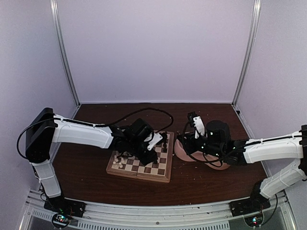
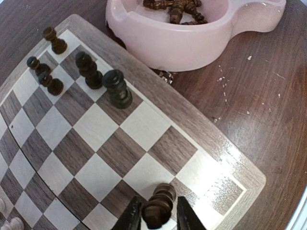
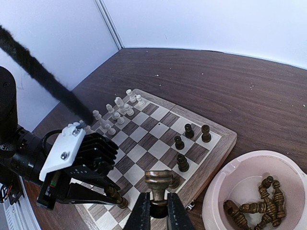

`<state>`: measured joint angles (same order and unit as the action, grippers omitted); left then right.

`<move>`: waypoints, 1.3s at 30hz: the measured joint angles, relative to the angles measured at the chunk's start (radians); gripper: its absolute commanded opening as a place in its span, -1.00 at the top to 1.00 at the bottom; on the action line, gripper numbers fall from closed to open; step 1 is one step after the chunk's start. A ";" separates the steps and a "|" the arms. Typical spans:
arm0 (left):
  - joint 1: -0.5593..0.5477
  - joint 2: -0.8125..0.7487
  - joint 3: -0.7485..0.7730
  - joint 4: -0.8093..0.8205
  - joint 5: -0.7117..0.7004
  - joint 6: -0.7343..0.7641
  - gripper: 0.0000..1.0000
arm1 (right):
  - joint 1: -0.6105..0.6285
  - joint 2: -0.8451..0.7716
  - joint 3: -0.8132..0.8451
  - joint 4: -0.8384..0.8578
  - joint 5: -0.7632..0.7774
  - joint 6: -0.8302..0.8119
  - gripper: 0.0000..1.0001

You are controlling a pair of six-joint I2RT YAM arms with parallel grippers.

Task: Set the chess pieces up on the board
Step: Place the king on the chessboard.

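The board [image 2: 201, 129] lies under my left gripper [image 2: 159, 216], near the board's corner closest to the pink bowl. Its jaws flank a dark brown chess piece [image 2: 160, 201] standing on a light square; a thin gap shows on the right side, so they are narrowly open. Several more dark pieces [image 2: 117, 88] stand along the same edge. Cream pieces [image 3: 117, 108] are clustered at the far end of the board [image 3: 225, 139]. My right gripper [image 3: 159, 211] hovers above the board edge, shut on another dark brown piece [image 3: 159, 184].
A pink double bowl [image 3: 216, 191] sits right of the board, touching its rim, and holds several loose dark pieces [image 3: 254, 208]. My left arm's black body [image 3: 91, 153] covers part of the board. White walls enclose the dark wooden table [image 1: 86, 167].
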<state>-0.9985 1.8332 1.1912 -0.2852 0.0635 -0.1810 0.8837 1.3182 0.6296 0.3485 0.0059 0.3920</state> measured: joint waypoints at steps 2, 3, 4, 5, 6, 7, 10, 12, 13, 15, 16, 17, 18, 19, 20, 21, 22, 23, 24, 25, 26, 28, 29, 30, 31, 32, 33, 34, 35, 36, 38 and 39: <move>-0.003 0.002 0.000 -0.005 -0.005 0.003 -0.03 | 0.000 -0.002 0.000 0.000 0.000 0.000 0.87; -0.006 0.003 0.000 -0.007 -0.008 0.007 -0.17 | 0.000 -0.003 0.000 0.000 0.000 0.000 0.87; -0.009 0.003 0.000 -0.006 -0.010 0.006 -0.30 | 0.000 -0.004 0.000 0.000 0.000 0.000 0.87; -0.011 0.001 -0.001 -0.003 -0.011 0.004 -0.37 | 0.000 -0.006 0.000 0.000 0.000 0.000 0.87; -0.013 -0.002 -0.004 0.001 -0.011 0.008 -0.38 | -0.001 -0.006 0.000 0.000 0.000 0.000 0.87; -0.014 -0.009 -0.013 0.009 -0.012 0.002 -0.39 | -0.001 -0.006 0.000 0.000 -0.001 -0.001 0.87; -0.016 -0.064 -0.075 0.049 -0.015 -0.002 -0.46 | -0.001 -0.007 0.000 0.000 -0.002 -0.003 0.87; -0.016 -0.137 -0.140 0.074 -0.020 -0.006 -0.47 | -0.001 -0.007 0.000 -0.001 -0.010 -0.004 0.87; -0.016 -0.179 -0.172 0.089 -0.022 -0.008 -0.47 | -0.001 -0.007 0.000 -0.001 -0.017 -0.007 0.87; -0.012 -0.271 -0.237 0.123 -0.023 -0.013 -0.47 | -0.001 -0.007 0.000 -0.002 -0.036 -0.014 0.86; -0.010 -0.305 -0.243 0.128 -0.023 -0.013 -0.47 | -0.001 -0.007 0.001 -0.003 -0.046 -0.019 0.86; -0.006 -0.341 -0.259 0.152 -0.023 -0.015 -0.46 | -0.001 -0.007 0.003 -0.008 -0.060 -0.022 0.86; -0.002 -0.375 -0.276 0.172 -0.022 -0.016 -0.47 | -0.001 -0.005 0.006 -0.010 -0.072 -0.026 0.86; 0.004 -0.406 -0.292 0.190 -0.023 -0.016 -0.46 | -0.001 -0.001 0.013 -0.013 -0.089 -0.028 0.86; 0.010 -0.434 -0.309 0.210 -0.023 -0.016 -0.46 | -0.001 0.005 0.022 -0.017 -0.106 -0.030 0.85; 0.016 -0.459 -0.328 0.229 -0.023 -0.016 -0.46 | -0.001 0.014 0.034 -0.018 -0.125 -0.031 0.85; 0.019 -0.481 -0.346 0.248 -0.024 -0.016 -0.45 | -0.001 0.023 0.042 -0.019 -0.142 -0.034 0.85; 0.023 -0.509 -0.372 0.268 -0.026 -0.016 -0.45 | -0.001 0.034 0.054 -0.021 -0.166 -0.039 0.85; 0.024 -0.525 -0.386 0.276 -0.027 -0.015 -0.45 | -0.001 0.042 0.061 -0.022 -0.181 -0.044 0.85; 0.024 -0.545 -0.406 0.292 -0.027 -0.014 -0.45 | 0.000 0.052 0.071 -0.024 -0.200 -0.047 0.85; 0.024 -0.565 -0.424 0.304 -0.027 -0.011 -0.45 | 0.002 0.063 0.079 -0.026 -0.218 -0.050 0.85; 0.024 -0.591 -0.450 0.328 -0.026 0.002 -0.45 | 0.005 0.076 0.091 -0.035 -0.242 -0.054 0.85; 0.024 -0.599 -0.458 0.338 -0.024 0.010 -0.45 | 0.008 0.082 0.098 -0.043 -0.253 -0.056 0.84; 0.024 -0.606 -0.467 0.355 -0.022 0.019 -0.44 | 0.009 0.089 0.104 -0.047 -0.262 -0.057 0.84; 0.024 -0.613 -0.480 0.378 -0.019 0.032 -0.43 | 0.009 0.095 0.108 -0.049 -0.270 -0.058 0.84; 0.024 -0.620 -0.497 0.406 -0.015 0.047 -0.42 | 0.011 0.099 0.113 -0.055 -0.277 -0.059 0.84; 0.024 -0.626 -0.513 0.429 -0.011 0.061 -0.42 | 0.015 0.104 0.119 -0.062 -0.287 -0.062 0.84; 0.024 -0.631 -0.530 0.452 -0.007 0.075 -0.41 | 0.017 0.108 0.122 -0.064 -0.295 -0.064 0.84; 0.024 -0.635 -0.549 0.477 -0.003 0.093 -0.40 | 0.020 0.111 0.127 -0.068 -0.304 -0.068 0.83; 0.021 -0.638 -0.568 0.504 0.000 0.115 -0.40 | 0.023 0.116 0.134 -0.073 -0.315 -0.072 0.83; 0.016 -0.641 -0.598 0.547 -0.001 0.158 -0.39 | 0.032 0.123 0.145 -0.080 -0.332 -0.077 0.83; 0.013 -0.642 -0.611 0.569 0.000 0.180 -0.38 | 0.037 0.125 0.150 -0.087 -0.340 -0.079 0.83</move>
<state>-0.9855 1.1912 0.5804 0.2840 0.0639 -0.0006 0.9203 1.4433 0.7799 0.2619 -0.3336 0.3126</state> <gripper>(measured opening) 0.701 0.102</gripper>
